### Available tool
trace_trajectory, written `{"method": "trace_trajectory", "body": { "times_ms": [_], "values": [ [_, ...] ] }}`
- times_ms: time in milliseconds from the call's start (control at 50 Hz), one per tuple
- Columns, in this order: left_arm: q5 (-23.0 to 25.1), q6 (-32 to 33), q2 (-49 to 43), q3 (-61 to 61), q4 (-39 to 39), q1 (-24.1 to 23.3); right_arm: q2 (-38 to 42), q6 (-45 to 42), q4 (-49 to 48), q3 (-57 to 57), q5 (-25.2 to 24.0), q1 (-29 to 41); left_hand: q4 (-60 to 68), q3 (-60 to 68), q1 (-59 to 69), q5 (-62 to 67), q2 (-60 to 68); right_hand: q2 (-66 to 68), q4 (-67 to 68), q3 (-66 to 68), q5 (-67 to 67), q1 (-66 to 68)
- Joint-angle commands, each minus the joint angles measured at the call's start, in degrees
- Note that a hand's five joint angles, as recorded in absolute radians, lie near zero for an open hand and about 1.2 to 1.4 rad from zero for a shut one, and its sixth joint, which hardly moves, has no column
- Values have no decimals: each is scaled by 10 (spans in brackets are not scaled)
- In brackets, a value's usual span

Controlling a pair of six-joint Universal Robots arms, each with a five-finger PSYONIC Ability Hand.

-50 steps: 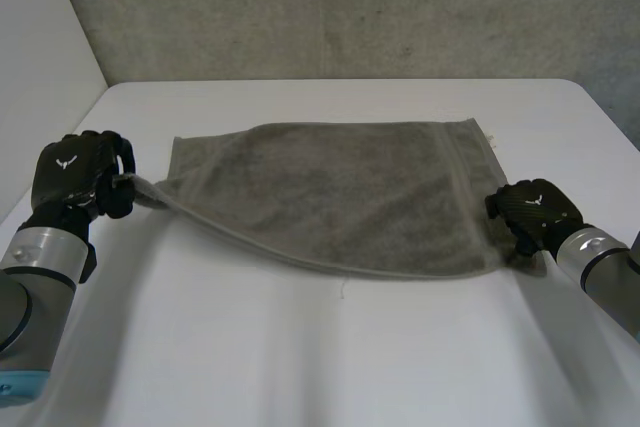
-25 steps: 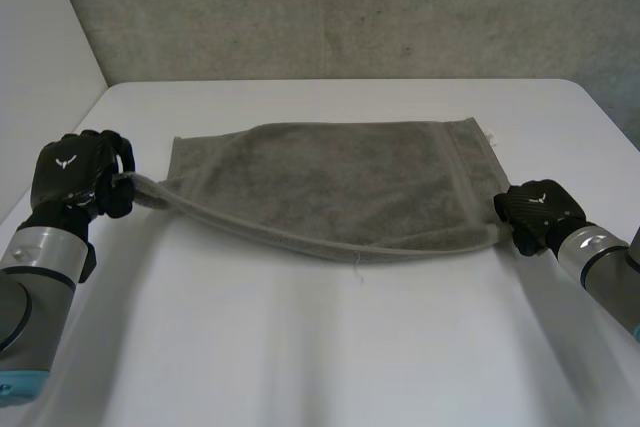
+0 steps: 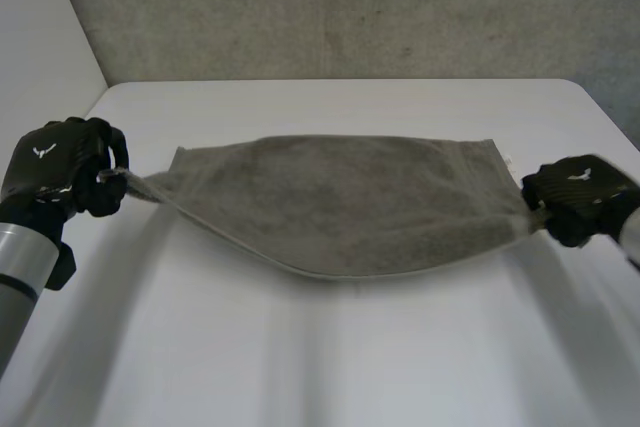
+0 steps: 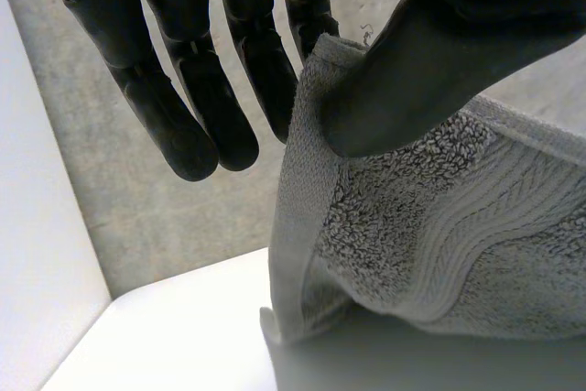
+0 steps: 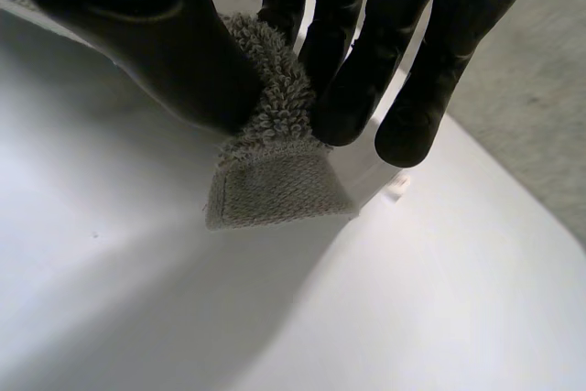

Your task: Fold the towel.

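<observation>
Over table [image 3: 350, 367], towel [image 3: 340, 202] lifted higher; L hand [image 3: 55, 167], R hand [image 3: 578, 197] pinch corners.

Grey towel [image 3: 340, 202], stretched out, near edge lifted, sagging mid-span

It looked like a bare robot lab — a plain white table [image 3: 330, 367] stood against a rough grey concrete wall [image 3: 350, 7].

The towel [image 3: 350, 202] spanned the middle of the table [image 3: 330, 367], left to right. The left hand [image 3: 60, 162] was at its near-left corner, the right hand [image 3: 578, 192] at its near-right corner.
</observation>
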Motion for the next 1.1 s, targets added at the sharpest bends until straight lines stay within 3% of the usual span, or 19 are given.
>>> {"method": "trace_trajectory", "body": {
  "times_ms": [20, 200, 240, 360, 460, 640, 820, 980, 1100],
  "values": [
    [18, -22, 72, -15, -76, 4, -82, -15, 102, -18, -49, -47, 10, -86, -6, -137, -52, 56, 37, 41, 41, 45],
    [16, -16, 100, -47, -109, 10, -96, -117, 192, -21, -68, -98, 10, -86, -6, -137, -52, 56, 37, 41, 41, 45],
    [19, -16, 96, -51, -106, 11, -85, -162, 208, -21, -70, -101, 10, -86, -6, -137, -52, 56, 37, 41, 41, 45],
    [21, -20, 67, -47, -98, 17, -20, -176, 208, -42, -69, -97, 10, -86, -6, -137, -52, 56, 37, 41, 41, 45],
    [13, -15, -48, 2, -42, 2, 78, -136, 207, -117, -65, -74, 10, -86, -6, -137, -52, 56, 37, 41, 41, 45],
    [5, -22, -183, 116, -30, -7, 196, -66, 207, -255, -47, -27, 10, -86, -6, -137, -52, 56, 37, 41, 41, 45],
    [-51, -26, -329, 264, -31, -29, 310, 14, 183, -382, -31, 11, 10, -86, -6, -137, -52, 56, 37, 41, 41, 45],
    [-76, -25, -428, 381, -29, -54, 383, 60, 87, -462, 42, 44, 10, -86, -6, -137, -52, 56, 37, 41, 41, 45],
    [-96, -25, -474, 439, -32, -68, 400, 103, 4, -477, 56, 60, 10, -86, -6, -137, -52, 56, 37, 41, 41, 45]
  ]
}}
